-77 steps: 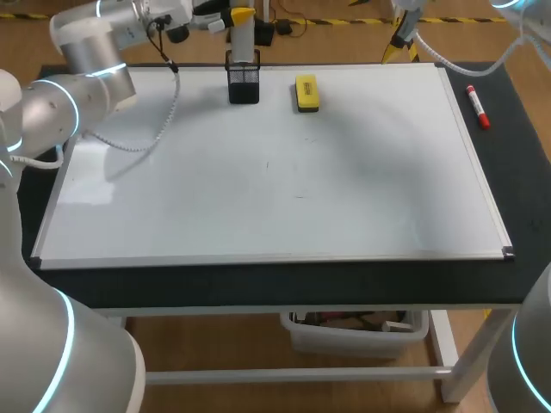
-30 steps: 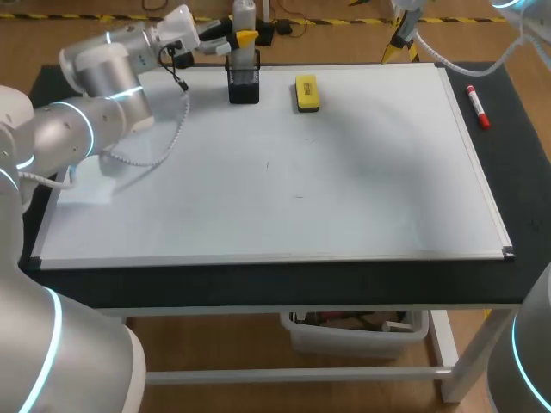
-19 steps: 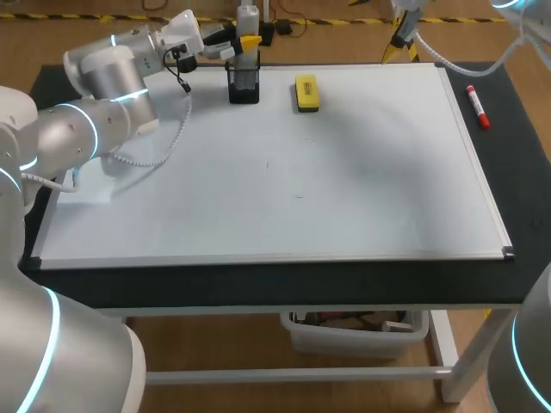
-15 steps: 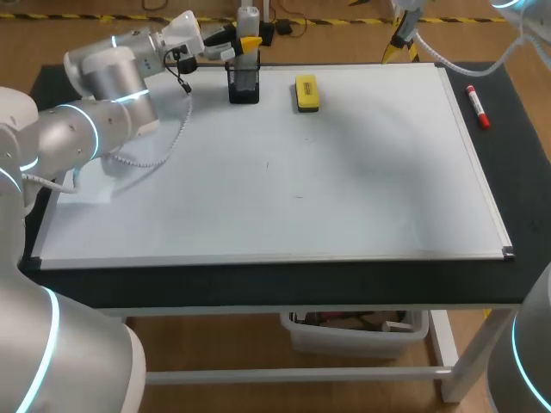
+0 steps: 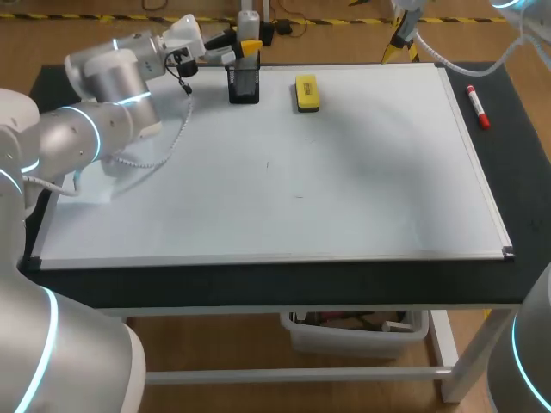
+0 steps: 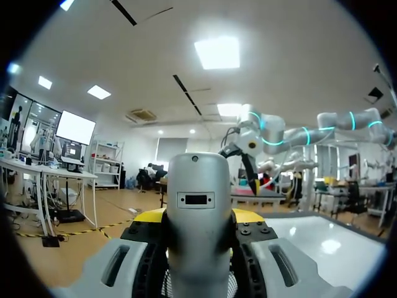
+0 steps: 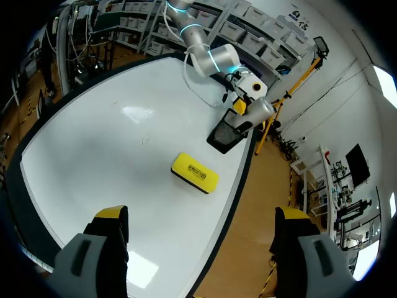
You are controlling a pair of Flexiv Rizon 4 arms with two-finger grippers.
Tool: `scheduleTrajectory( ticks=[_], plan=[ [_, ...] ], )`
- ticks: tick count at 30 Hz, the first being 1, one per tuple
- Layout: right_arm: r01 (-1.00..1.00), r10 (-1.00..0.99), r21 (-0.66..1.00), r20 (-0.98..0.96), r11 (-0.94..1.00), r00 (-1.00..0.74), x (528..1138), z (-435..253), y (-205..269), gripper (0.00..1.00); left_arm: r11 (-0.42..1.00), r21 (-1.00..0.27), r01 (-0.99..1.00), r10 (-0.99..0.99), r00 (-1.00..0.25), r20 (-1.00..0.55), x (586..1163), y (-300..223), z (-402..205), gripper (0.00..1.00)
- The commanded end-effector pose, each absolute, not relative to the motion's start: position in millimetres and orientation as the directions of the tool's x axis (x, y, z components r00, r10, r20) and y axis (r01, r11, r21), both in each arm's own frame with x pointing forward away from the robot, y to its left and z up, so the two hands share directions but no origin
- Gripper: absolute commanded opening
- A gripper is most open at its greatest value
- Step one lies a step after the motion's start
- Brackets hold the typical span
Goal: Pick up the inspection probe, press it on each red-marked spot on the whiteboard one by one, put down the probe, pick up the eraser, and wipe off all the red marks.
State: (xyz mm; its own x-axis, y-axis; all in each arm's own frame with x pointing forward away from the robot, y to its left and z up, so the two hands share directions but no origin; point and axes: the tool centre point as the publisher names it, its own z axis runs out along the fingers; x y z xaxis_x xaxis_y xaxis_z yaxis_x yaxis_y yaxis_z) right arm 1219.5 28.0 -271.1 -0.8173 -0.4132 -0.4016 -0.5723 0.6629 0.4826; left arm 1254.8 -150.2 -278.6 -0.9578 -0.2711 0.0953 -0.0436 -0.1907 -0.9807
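Along the far edge of the glossy white, metal-framed whiteboard (image 5: 362, 189) stands a square black wire-mesh holder (image 5: 244, 86). Upright in it is the smooth grey, round-topped inspection probe (image 5: 248, 19), a plain cylinder with a small rectangular slot near its crown. Just beside the holder, flat on the board, lies the yellow block-shaped eraser (image 5: 306, 92), its labelled face up. On the matte black table (image 5: 516, 172), past the board's right frame, rests a red-and-white marker pen (image 5: 478, 106).

My left arm (image 5: 95, 103), silver with glowing cyan rings, comes in from the left and lies low along the far edge. Its wrist is turned so the fingers point sideways at the probe, and a thin white cable (image 5: 176, 107) loops off it. My left gripper (image 6: 198, 217) is clamped on the probe: from the wrist I see a yellow tip pressed against each flank of the cylinder, with mesh showing beneath. My right gripper (image 7: 201, 214) hangs high beyond the board's far side, looking down on the eraser and holder, its fingers spread wide apart.
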Motion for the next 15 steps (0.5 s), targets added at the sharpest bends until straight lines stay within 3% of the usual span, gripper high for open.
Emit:
scheduleTrajectory(
  ticks=[1, 4, 6, 8, 9, 10, 11, 12, 13, 15],
  plan=[
    [-0.573, -0.416, 0.476, -0.4, 0.667, -0.817, 1216.9, -268.5, 27.9, 1.0, -0.194, -0.979, -0.055, 0.383, -0.923, -0.024, 1263.8, -150.8, -284.0, 0.0],
    [-0.573, -0.416, 0.476, -0.4, 0.667, -0.817, 1216.9, -268.5, 27.9, 1.0, -0.192, -0.98, -0.056, 0.384, -0.923, -0.022, 1263.6, -150.6, -284.5, 0.0],
    [-0.573, -0.416, 0.476, -0.4, 0.667, -0.817, 1216.9, -268.5, 27.9, 1.0, -0.187, -0.981, -0.057, 0.39, -0.92, -0.02, 1263.5, -150.4, -284.9, 0.17],
    [-0.573, -0.416, 0.476, -0.4, 0.667, -0.817, 1216.9, -268.5, 27.9, 1.0, -0.184, -0.981, -0.058, 0.39, -0.92, -0.019, 1263.7, -150.2, -285.3, 0.18],
    [-0.573, -0.416, 0.476, -0.4, 0.667, -0.817, 1216.9, -268.5, 27.9, 1.0, -0.183, -0.981, -0.058, 0.39, -0.92, -0.018, 1263.7, -150.0, -285.4, 0.25],
    [-0.573, -0.416, 0.476, -0.4, 0.667, -0.817, 1216.9, -268.5, 27.9, 1.0, -0.181, -0.982, -0.059, 0.39, -0.921, -0.017, 1263.7, -149.8, -285.4, 0.37],
    [-0.573, -0.416, 0.476, -0.4, 0.667, -0.817, 1216.9, -268.5, 27.9, 1.0, -0.181, -0.982, -0.059, 0.39, -0.921, -0.017, 1263.7, -149.5, -285.2, 0.41],
    [-0.573, -0.416, 0.476, -0.4, 0.667, -0.817, 1216.9, -268.5, 27.9, 1.0, -0.179, -0.982, -0.059, 0.39, -0.921, -0.016, 1263.3, -149.1, -284.9, 0.65],
    [-0.573, -0.416, 0.476, -0.4, 0.667, -0.817, 1216.9, -268.5, 27.9, 1.0, -0.176, -0.983, -0.057, 0.389, -0.921, -0.016, 1262.7, -148.7, -284.5, 1.0],
    [-0.573, -0.416, 0.476, -0.4, 0.667, -0.817, 1216.9, -268.5, 27.9, 1.0, -0.173, -0.983, -0.057, 0.388, -0.922, -0.015, 1262.0, -148.2, -284.1, 1.0]
  ],
)
